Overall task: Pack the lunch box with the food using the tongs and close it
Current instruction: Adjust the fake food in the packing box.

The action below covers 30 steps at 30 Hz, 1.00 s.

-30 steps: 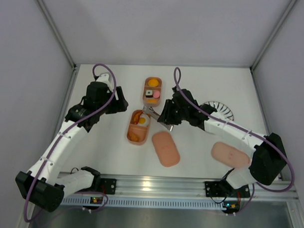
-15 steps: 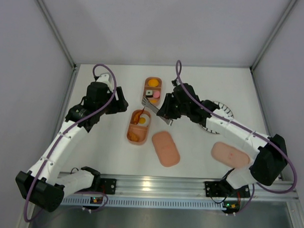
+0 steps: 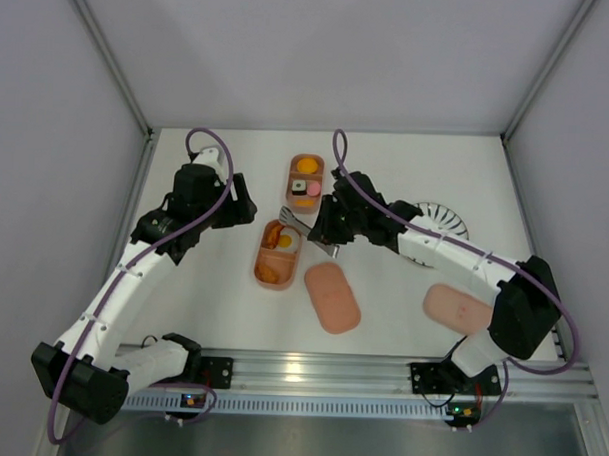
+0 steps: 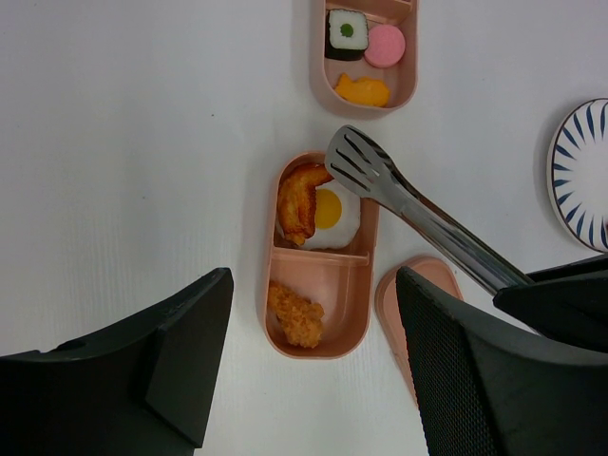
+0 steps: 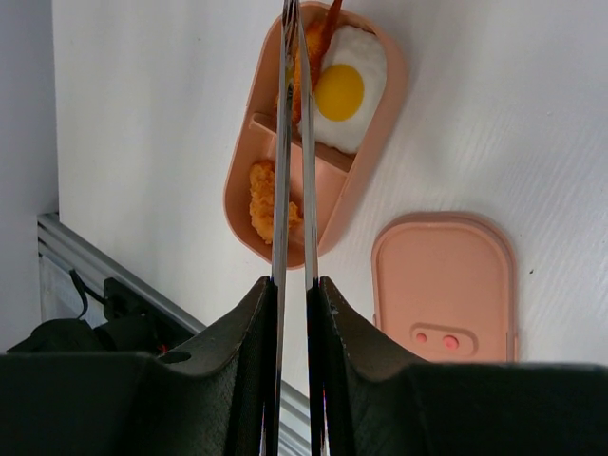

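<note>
The lunch box stands as two open pink trays. The near tray (image 3: 278, 253) (image 4: 318, 313) holds a fried egg (image 4: 332, 211), an orange-brown strip (image 4: 299, 198) and a crumbed piece (image 4: 295, 314). The far tray (image 3: 306, 180) holds a sushi roll (image 4: 347, 32), a pink piece (image 4: 386, 45) and an orange piece (image 4: 362, 90). My right gripper (image 3: 329, 229) (image 5: 293, 285) is shut on the tongs (image 4: 408, 204) (image 5: 285, 142). Their arms are squeezed close, tips above the near tray's egg end. My left gripper (image 3: 240, 208) (image 4: 313, 280) hangs open above the bare table left of the near tray.
One pink lid (image 3: 331, 297) (image 5: 445, 285) lies just right of the near tray, a second lid (image 3: 460, 308) further right near my right arm's base. A striped white plate (image 3: 440, 218) (image 4: 581, 171) sits behind the right arm. White walls enclose the table.
My right arm has swung left and the tongs' arms have been squeezed closer, their tips staying over the near tray's far end. The left arm has not moved.
</note>
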Each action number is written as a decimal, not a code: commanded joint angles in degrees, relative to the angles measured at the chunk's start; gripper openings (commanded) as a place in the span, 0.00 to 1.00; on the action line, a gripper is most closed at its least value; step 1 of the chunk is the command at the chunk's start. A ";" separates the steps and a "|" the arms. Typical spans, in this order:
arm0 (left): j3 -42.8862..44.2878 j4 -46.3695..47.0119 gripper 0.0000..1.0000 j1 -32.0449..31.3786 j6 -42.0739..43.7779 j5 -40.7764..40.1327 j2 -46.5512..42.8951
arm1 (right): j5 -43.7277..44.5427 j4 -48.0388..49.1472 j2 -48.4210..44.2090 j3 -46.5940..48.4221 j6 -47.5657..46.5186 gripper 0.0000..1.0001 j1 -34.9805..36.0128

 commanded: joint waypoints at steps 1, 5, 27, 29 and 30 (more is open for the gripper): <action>-0.20 2.76 0.75 0.38 0.27 -0.25 -0.38 | 0.58 1.65 -0.93 0.13 -0.67 0.12 0.93; -0.29 2.76 0.74 0.38 0.19 0.01 -0.29 | 1.28 0.78 -1.63 -1.10 -0.84 0.13 0.93; -0.29 2.85 0.74 0.38 0.27 -0.07 -0.29 | 4.53 -3.71 -2.07 -3.65 -1.37 0.11 2.42; -0.29 2.85 0.74 0.30 0.19 -0.07 -0.29 | 4.62 -4.06 -2.16 -3.57 -1.37 0.11 2.60; -0.29 2.77 0.74 0.38 0.27 -0.07 -0.29 | 6.10 -4.58 -2.16 -3.39 -1.37 0.11 2.78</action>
